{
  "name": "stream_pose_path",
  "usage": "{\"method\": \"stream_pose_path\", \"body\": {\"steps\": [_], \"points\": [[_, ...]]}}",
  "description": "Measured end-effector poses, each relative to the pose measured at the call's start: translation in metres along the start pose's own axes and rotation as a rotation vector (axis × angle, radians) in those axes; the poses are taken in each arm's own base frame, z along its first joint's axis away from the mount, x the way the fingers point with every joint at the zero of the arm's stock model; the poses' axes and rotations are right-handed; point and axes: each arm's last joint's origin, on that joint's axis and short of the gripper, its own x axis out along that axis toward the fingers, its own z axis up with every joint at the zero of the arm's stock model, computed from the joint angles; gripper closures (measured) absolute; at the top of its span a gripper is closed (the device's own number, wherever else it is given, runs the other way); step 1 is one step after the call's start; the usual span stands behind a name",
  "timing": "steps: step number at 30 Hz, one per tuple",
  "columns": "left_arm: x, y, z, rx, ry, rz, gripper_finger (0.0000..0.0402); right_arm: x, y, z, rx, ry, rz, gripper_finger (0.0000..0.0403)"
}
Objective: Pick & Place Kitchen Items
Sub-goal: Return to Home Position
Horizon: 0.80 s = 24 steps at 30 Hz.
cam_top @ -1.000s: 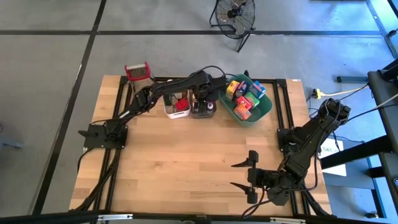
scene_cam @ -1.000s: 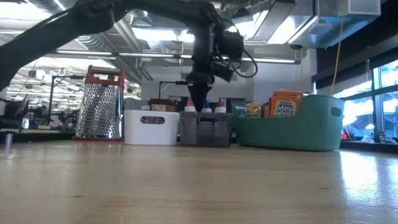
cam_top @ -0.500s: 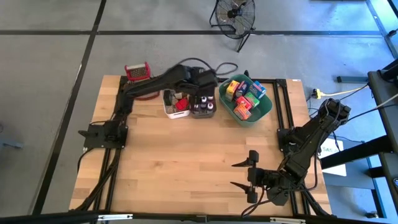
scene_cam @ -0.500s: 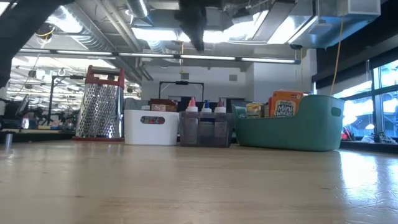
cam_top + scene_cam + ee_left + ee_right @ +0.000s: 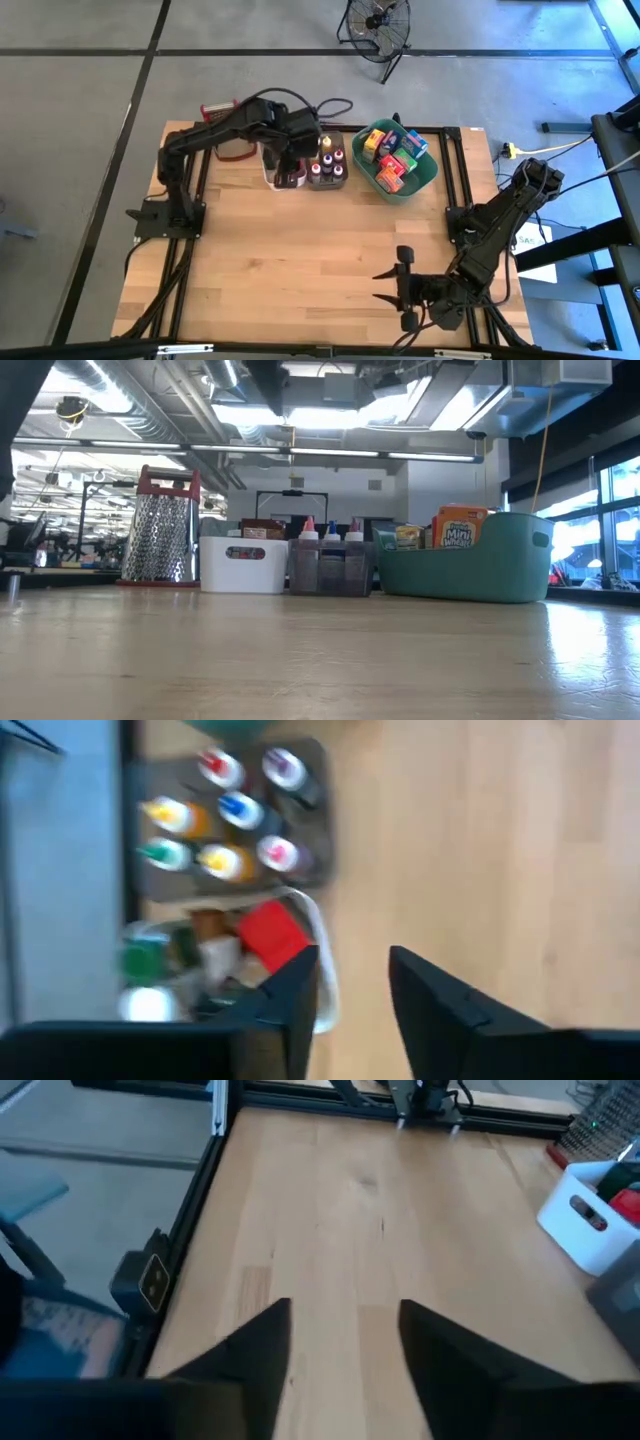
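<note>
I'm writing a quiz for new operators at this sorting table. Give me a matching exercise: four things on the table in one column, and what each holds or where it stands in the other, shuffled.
Things:
1. white bin
2. dark see-through bin
3. teal bin
4. box grater

Contents or place:
A. colourful boxes
B. holds nothing; stands at the end of the row, next to the white bin
C. bottles with coloured caps
D. a red item

Pairs: 1-D, 2-C, 3-A, 4-B
</note>
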Motion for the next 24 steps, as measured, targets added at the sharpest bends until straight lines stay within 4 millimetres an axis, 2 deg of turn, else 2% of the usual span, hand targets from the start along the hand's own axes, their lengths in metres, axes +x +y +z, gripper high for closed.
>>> {"method": "stream_pose_path", "body": {"steps": [3,7,11,14,17,21,24], "points": [[0.012,-0.004,-0.008,-0.002,0.051,-0.070,0.0313,0.001,-0.001,0.001,-0.054,0.012,0.013,0.0262],[0.025,-0.010,-0.023,0.002,0.136,-0.081,0.0358,-0.002,-0.009,0.006,-0.065,0.013,0.020,0.0335],[0.022,-0.015,-0.051,-0.046,0.180,-0.078,0.0396,-0.030,-0.027,0.027,-0.047,0.098,0.097,0.0392],[0.010,-0.019,-0.079,-0.112,0.173,-0.061,0.0398,-0.062,-0.044,0.049,-0.008,0.120,0.093,0.0397],[-0.002,-0.025,-0.106,-0.168,0.098,-0.046,0.0400,-0.088,-0.061,0.064,-0.053,0.138,0.097,0.0397],[-0.012,-0.036,-0.144,-0.187,-0.073,-0.030,0.0399,-0.113,-0.089,0.065,-0.110,0.131,0.035,0.0397],[-0.010,-0.043,-0.171,-0.184,-0.227,-0.001,0.0400,-0.126,-0.111,0.056,-0.114,0.109,-0.017,0.0398]]}}
